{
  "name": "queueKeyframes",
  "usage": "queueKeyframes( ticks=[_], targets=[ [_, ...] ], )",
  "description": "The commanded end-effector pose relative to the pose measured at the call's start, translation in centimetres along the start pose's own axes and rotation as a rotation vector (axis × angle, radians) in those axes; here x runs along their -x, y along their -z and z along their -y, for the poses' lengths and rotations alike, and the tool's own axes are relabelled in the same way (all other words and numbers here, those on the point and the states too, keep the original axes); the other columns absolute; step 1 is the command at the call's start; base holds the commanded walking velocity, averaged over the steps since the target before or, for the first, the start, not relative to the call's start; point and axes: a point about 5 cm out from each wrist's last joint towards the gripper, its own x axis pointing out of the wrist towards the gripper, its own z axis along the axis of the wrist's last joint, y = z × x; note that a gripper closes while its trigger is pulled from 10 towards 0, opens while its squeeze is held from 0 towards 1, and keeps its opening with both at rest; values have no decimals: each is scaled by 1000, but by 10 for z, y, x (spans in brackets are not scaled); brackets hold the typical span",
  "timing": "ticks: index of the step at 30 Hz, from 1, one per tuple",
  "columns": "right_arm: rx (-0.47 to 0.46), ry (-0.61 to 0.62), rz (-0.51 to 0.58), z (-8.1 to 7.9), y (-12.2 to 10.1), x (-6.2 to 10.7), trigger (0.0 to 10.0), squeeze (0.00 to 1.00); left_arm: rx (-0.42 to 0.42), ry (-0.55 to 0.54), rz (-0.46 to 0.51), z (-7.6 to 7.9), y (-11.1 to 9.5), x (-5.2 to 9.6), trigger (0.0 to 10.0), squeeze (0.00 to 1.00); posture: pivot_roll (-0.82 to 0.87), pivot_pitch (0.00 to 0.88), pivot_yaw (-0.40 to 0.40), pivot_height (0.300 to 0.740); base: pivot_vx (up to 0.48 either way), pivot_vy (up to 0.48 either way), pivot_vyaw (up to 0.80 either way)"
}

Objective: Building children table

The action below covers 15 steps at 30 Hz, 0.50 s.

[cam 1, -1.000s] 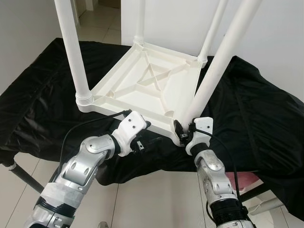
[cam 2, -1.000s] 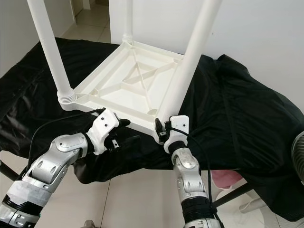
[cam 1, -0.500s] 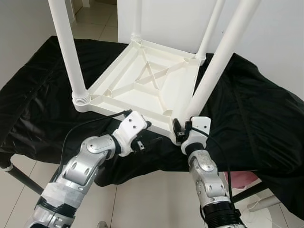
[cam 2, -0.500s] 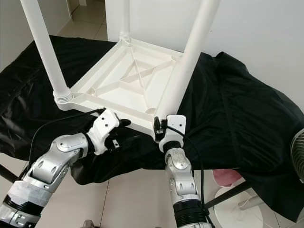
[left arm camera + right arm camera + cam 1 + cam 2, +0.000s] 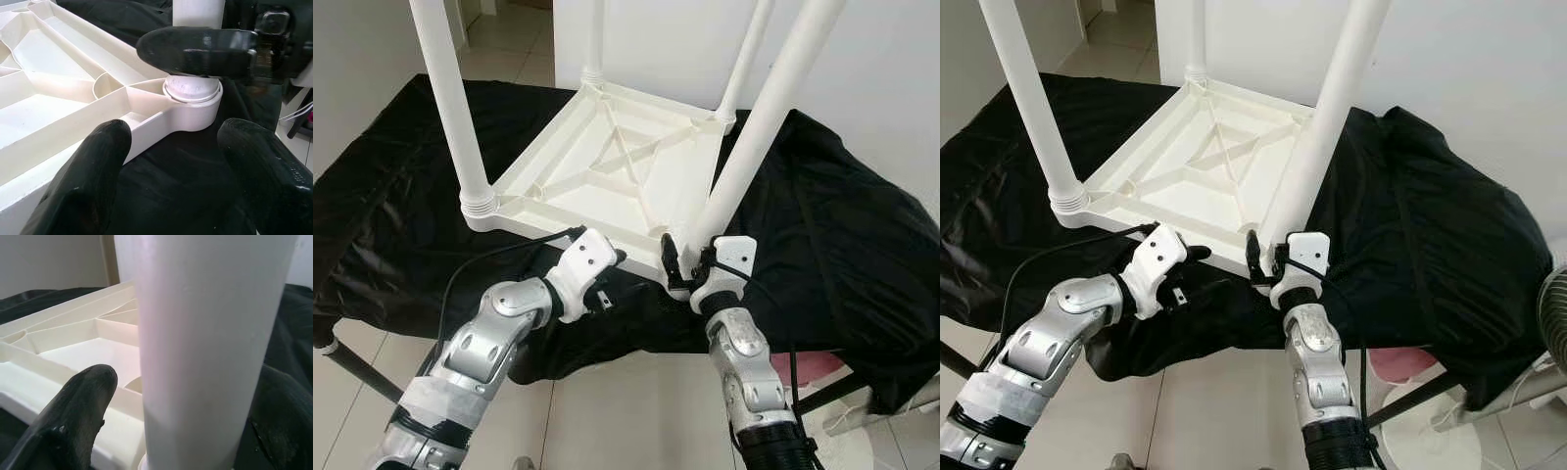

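The black cloth-covered tabletop (image 5: 401,196) carries a white moulded-plastic children's table (image 5: 617,181), which lies upside down with its ribbed underside facing up and four white cylindrical legs standing upward from its corners. At 9 o'clock of this inverted table, one white leg (image 5: 450,108) is seated in its ringed corner socket.

At 7 o'clock, the left end effector (image 5: 612,284) is positioned just beside the near edge of the white table, low over the black cloth. Its two black fingers (image 5: 88,166) are spread apart and grip nothing; in the left wrist view they frame the near right corner socket without touching it.

At 5 o'clock, the near right white leg (image 5: 759,127) stands tilted in that corner socket (image 5: 191,100). The right end effector (image 5: 690,264) is set at the base of this leg, with one black finger (image 5: 78,411) on each side of it. The fingers are open around the leg just above the socket.

At 4 o'clock, a pink object (image 5: 818,367) lies on the floor below the cloth edge.
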Motion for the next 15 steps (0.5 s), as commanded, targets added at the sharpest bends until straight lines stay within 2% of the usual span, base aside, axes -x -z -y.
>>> queueKeyframes(
  ticks=[1, 4, 6, 8, 10, 13, 15],
  targets=[
    [-16, -27, -3, 5, 1, 5, 10000, 0, -9, 26, 15, 3, -5, 0, 10000, 0, 28, 38, -100, 740, 0, 0, 0],
    [-10, -53, -5, 9, 1, 7, 10000, 0, -8, 27, 20, 3, -6, 1, 10000, 0, 26, 35, -97, 740, 0, 0, 0],
    [16, -128, -21, 18, 4, 10, 10000, 0, -7, 29, 24, 4, -6, 2, 10000, 0, 23, 32, -93, 740, 0, 0, 0],
    [16, -128, -21, 18, 4, 10, 10000, 0, -7, 29, 24, 4, -6, 2, 10000, 0, 23, 32, -93, 740, 0, 0, 0],
    [39, -195, -36, 25, 7, 12, 10000, 0, -7, 31, 23, 6, -6, 2, 10000, 0, 23, 31, -91, 740, 0, 0, 0],
    [25, -221, -58, 37, 6, 10, 10000, 0, -7, 37, 21, 8, -5, 2, 10000, 0, 23, 29, -85, 740, 0, 0, 0],
    [31, -283, -86, 43, 7, 8, 10000, 0, -9, 44, 19, 10, -5, 1, 10000, 0, 24, 27, -84, 740, 0, 0, 0]
  ],
)
